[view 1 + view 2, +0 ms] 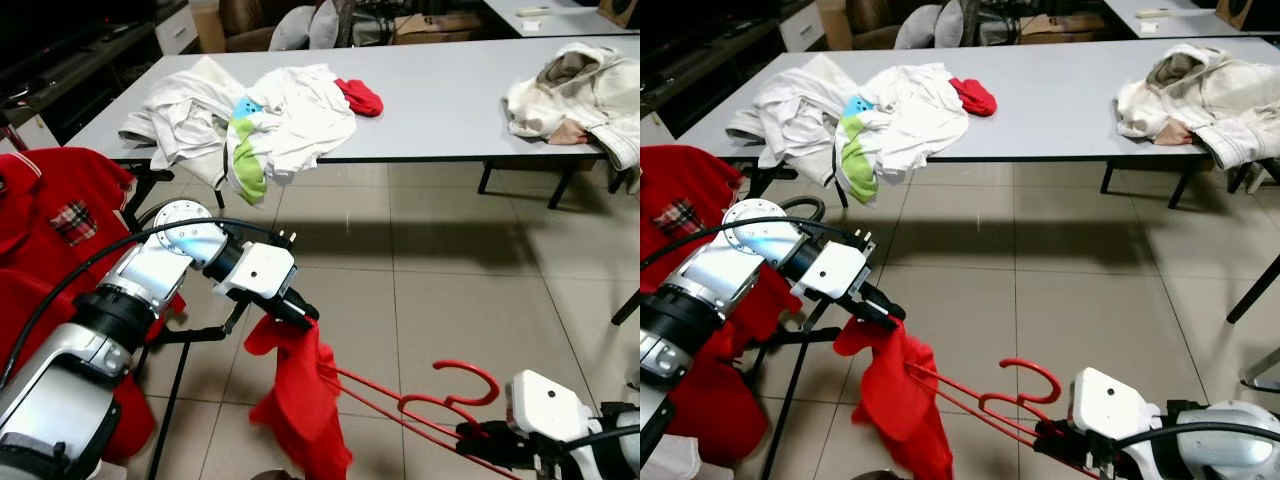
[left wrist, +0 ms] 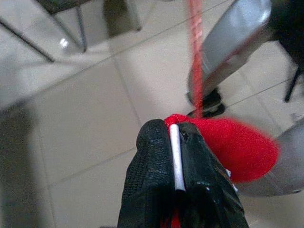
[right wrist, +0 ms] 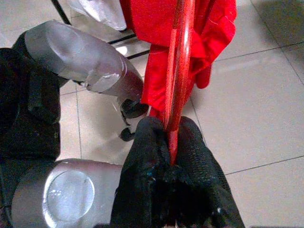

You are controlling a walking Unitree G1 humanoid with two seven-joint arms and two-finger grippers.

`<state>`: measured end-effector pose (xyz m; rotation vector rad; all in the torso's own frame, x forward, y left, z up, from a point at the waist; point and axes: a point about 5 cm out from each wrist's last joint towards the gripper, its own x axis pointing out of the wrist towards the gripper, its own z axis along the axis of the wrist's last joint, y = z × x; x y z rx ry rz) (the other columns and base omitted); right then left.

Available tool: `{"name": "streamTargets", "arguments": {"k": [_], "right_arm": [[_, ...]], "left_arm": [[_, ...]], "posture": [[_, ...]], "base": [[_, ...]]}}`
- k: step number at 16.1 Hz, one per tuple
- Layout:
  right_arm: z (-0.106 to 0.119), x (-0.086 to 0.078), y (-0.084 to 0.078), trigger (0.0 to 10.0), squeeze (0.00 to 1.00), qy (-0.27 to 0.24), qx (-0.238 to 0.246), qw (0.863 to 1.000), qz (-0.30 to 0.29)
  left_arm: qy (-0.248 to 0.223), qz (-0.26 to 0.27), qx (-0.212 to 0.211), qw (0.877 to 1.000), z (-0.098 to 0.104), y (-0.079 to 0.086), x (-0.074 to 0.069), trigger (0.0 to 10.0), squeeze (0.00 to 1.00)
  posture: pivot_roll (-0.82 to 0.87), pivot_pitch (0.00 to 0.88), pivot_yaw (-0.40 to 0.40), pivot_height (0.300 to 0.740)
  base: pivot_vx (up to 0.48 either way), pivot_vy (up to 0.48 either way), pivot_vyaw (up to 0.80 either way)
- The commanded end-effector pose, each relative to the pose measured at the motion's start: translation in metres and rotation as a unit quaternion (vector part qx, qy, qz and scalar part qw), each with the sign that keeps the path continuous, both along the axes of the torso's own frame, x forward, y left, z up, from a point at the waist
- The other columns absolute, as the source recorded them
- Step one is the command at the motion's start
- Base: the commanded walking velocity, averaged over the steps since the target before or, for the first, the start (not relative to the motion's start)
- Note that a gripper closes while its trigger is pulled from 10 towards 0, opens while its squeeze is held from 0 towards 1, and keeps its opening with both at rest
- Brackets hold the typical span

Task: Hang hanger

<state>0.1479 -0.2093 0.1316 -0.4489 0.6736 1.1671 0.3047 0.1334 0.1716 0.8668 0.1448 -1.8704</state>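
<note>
Your right gripper (image 3: 172,142) is clamped on the thin red plastic hanger (image 1: 420,400) near its hook, low over the tiled floor. Your left gripper (image 1: 300,315) pinches the limp red garment (image 1: 300,400). The hanger is light and stiff, the cloth floppy; keep holding beside the hook.

No legible text, label, brand, number or sign appears on any surface in these views. The red garment (image 1: 300,405), the red hanger (image 1: 440,400), the clothes on the grey table (image 1: 440,100) and the casings of both arms carry no readable marking.
</note>
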Motion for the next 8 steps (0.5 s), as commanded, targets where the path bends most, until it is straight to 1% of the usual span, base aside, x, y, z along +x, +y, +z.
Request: {"name": "streamTargets", "arguments": {"k": [1,2,3,4,7,8], "right_arm": [[-0.008,0.004,0.001,10.0,0.0,0.001,-0.017,1.0,-0.011],[-0.01,0.006,0.0,10.0,0.0,0.0,-0.023,1.0,-0.017],[-0.018,0.019,-0.001,10.0,0.0,-0.012,-0.039,0.997,-0.063],[-0.02,0.023,0.001,10.0,0.0,-0.012,-0.027,0.995,-0.09],[-0.023,0.021,0.008,10.0,0.0,0.009,0.0,0.993,-0.12],[-0.027,0.02,0.014,10.0,0.0,0.02,0.016,0.992,-0.12]], "left_arm": [[-0.012,-0.025,-0.016,0.999,0.013,-0.005,-0.005,0.0,0.0],[-0.011,-0.031,-0.016,0.999,0.014,-0.006,-0.007,0.0,0.0],[-0.009,-0.052,-0.014,0.999,0.015,-0.013,-0.016,0.0,0.0],[-0.007,-0.06,-0.007,0.998,0.013,-0.015,-0.019,0.0,0.0],[-0.013,-0.063,-0.008,0.998,0.013,-0.014,-0.021,0.0,0.0],[-0.017,-0.069,-0.014,0.997,0.016,-0.017,-0.023,0.0,0.0]], "posture": [[-0.08,0.0,0.121,0.74],[-0.07,0.0,0.119,0.74],[-0.06,0.0,0.112,0.74],[-0.05,0.0,0.113,0.74],[-0.05,0.0,0.116,0.74],[-0.05,0.0,0.116,0.74]], "base": [[0.0,0.0,0.0],[0.0,0.0,0.0],[0.0,0.0,0.0],[0.0,0.0,0.0],[0.0,0.0,0.0],[0.0,0.0,0.0]]}}
